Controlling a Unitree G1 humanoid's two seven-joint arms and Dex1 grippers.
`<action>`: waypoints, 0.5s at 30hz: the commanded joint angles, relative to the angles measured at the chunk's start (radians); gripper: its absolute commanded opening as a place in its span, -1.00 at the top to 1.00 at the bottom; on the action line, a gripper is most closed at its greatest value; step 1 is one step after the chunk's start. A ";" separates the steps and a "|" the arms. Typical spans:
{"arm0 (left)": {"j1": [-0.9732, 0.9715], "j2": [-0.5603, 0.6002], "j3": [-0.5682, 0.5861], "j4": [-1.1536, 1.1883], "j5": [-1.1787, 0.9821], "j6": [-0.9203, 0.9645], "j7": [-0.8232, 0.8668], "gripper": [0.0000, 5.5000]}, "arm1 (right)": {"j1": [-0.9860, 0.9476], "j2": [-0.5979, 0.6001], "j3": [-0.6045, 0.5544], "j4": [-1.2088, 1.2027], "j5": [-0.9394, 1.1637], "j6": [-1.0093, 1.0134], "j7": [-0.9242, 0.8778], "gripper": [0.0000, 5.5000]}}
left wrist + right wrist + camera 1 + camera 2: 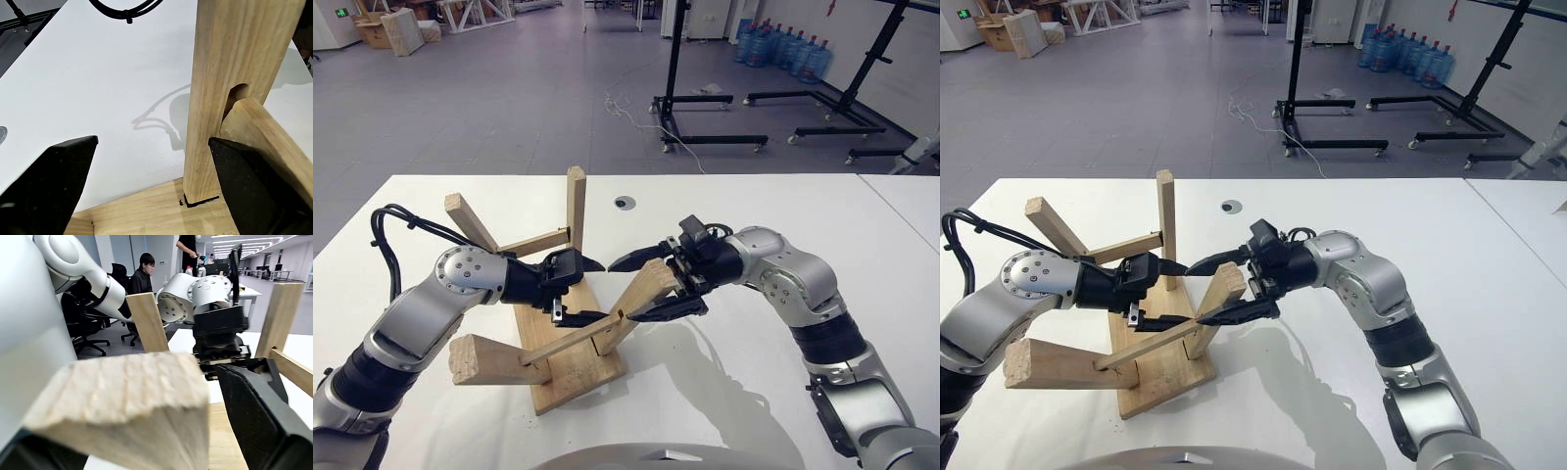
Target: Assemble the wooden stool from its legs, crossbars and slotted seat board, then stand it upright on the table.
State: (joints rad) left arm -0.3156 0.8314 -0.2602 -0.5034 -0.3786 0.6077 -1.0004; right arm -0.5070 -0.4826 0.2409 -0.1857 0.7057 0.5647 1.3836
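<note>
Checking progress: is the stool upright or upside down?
Upside down: the seat board lies flat on the table, and its legs point upward.

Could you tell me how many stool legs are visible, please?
4: far-left leg tilted, far upright leg, near-left leg splayed low, near-right leg at the right hand. None seems hidden.

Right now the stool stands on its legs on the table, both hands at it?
No: the seat board lies flat on the table, legs up and splayed; the left eye view shows it. The left hand and right hand are at it.
</note>
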 commanded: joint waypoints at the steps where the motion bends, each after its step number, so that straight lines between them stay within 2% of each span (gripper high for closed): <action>1: 0.002 -0.011 0.017 0.001 0.012 0.000 0.022 -0.51 | -0.051 0.008 0.025 -0.025 -0.021 -0.011 0.013 -0.36; 7: 0.018 -0.041 0.178 -0.029 -0.039 -0.005 0.108 -0.51 | -0.054 0.015 0.011 -0.007 -0.032 -0.020 -0.002 -0.36; 11: 0.064 -0.044 0.380 -0.086 -0.130 0.002 0.154 -0.51 | -0.041 0.023 -0.002 -0.007 -0.032 -0.023 -0.025 -0.36; 12: 0.091 -0.035 0.451 -0.115 -0.158 0.008 0.161 -0.51 | -0.039 0.026 -0.003 -0.007 -0.033 -0.025 -0.030 -0.36; 15: 0.279 -0.012 0.787 -0.256 -0.291 0.059 0.118 -0.51 | -0.033 0.030 -0.006 -0.006 -0.038 -0.036 -0.035 -0.36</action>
State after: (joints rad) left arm -0.1619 0.7945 0.3206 -0.6695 -0.5926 0.6262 -0.8467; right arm -0.5393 -0.4532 0.2418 -0.1931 0.6762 0.5423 1.3541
